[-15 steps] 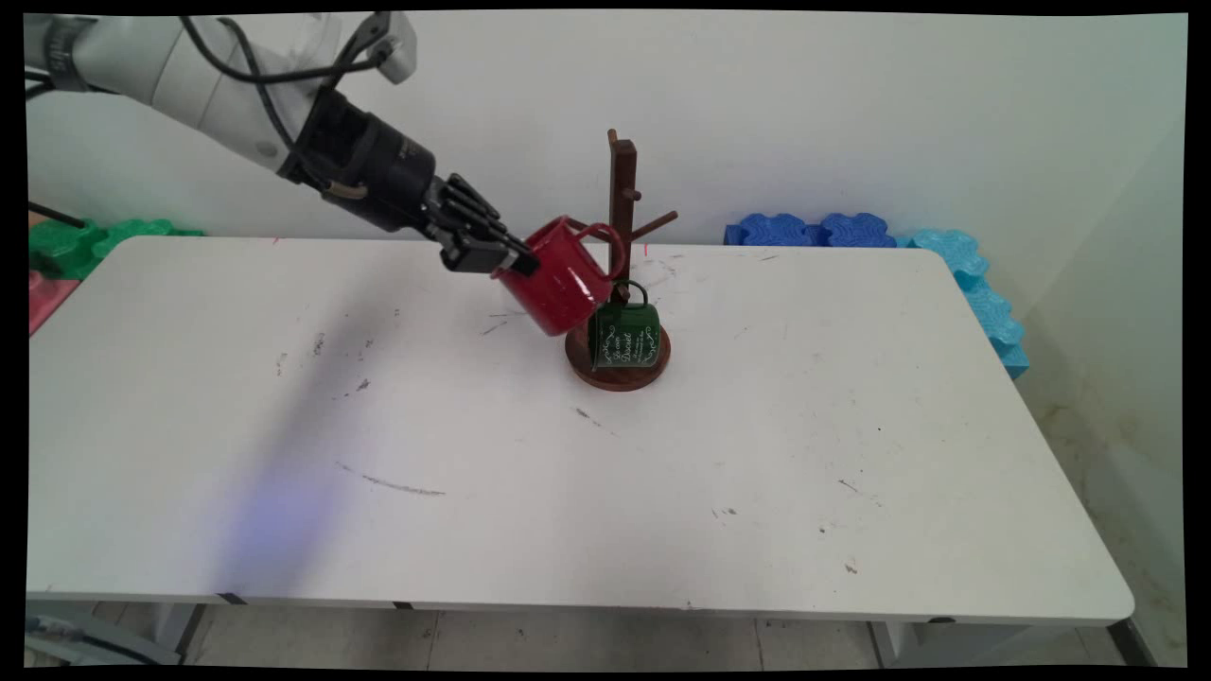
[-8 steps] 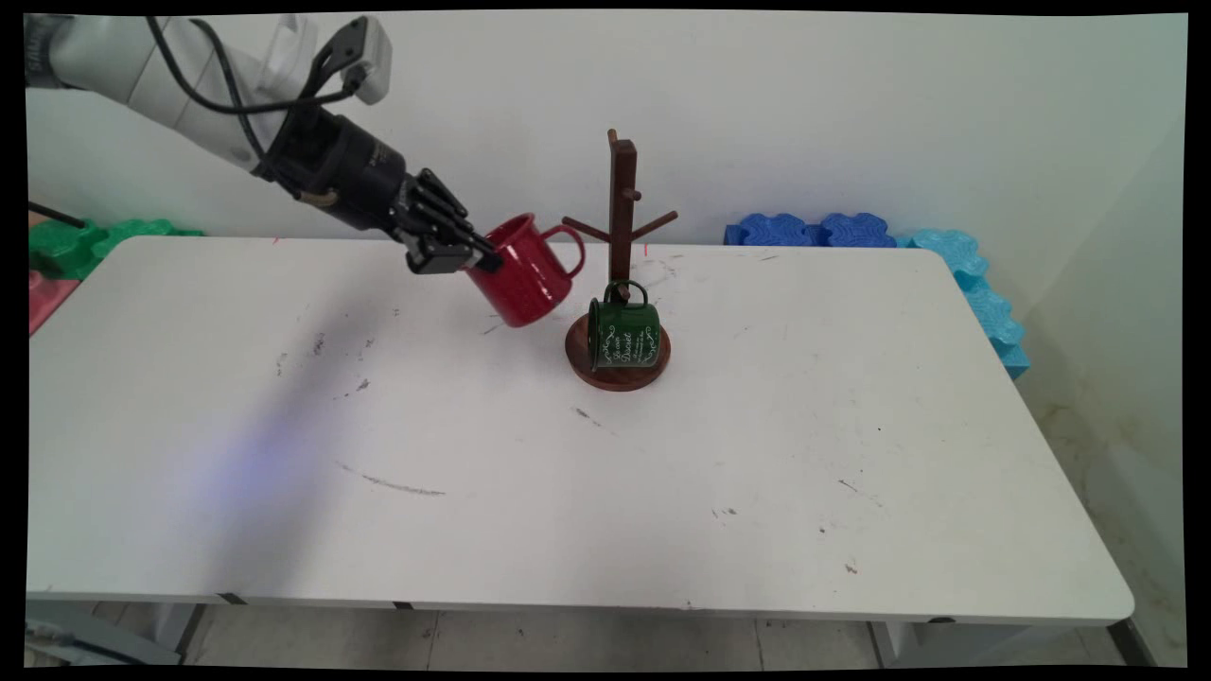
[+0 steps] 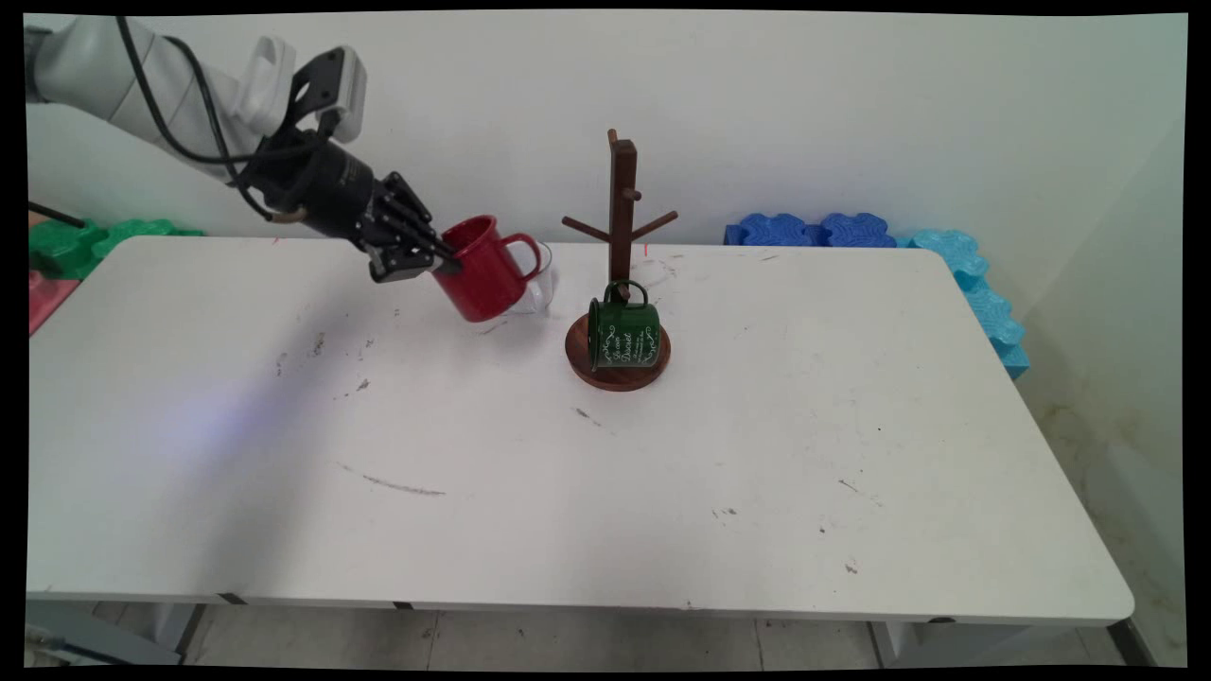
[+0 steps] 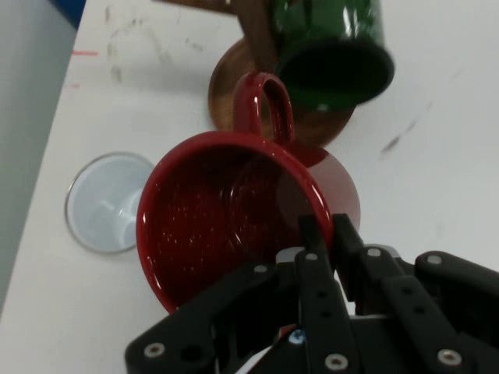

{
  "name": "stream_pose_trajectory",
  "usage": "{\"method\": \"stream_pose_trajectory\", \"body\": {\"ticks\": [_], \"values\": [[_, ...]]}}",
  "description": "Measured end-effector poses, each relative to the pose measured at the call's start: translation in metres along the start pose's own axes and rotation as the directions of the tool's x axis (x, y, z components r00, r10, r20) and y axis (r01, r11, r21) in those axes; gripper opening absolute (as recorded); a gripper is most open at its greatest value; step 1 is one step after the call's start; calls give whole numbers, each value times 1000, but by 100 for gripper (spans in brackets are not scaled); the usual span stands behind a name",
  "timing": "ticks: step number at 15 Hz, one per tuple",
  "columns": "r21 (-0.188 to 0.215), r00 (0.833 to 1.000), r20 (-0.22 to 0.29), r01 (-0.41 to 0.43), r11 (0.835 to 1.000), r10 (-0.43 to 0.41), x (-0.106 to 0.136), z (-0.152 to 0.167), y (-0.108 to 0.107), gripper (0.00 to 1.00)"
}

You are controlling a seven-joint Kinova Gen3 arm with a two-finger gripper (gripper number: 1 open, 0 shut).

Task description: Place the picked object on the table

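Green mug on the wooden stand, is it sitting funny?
Yes. The green mug hangs tipped sideways from a low peg of the wooden stand, its mouth facing sideways. The gripper holds the red mug tilted too.

Bright, even light (soft shadows).

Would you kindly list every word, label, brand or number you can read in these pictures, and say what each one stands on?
White ornamental lettering on the side of the green mug hanging low on the wooden mug tree: too small to read.
Red mug held in the end effector: no writing visible.
Clear glass beside it: no writing visible.
White table: only scuffs and marks, no text.
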Motion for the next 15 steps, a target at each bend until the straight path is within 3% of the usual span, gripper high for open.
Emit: {"method": "stream_pose_trajectory", "body": {"ticks": [5,15], "values": [[26,994,54,-97,995,96,-24,9,-2,0],[40,962,122,-251,967,245,-56,41,-3,0]]}}
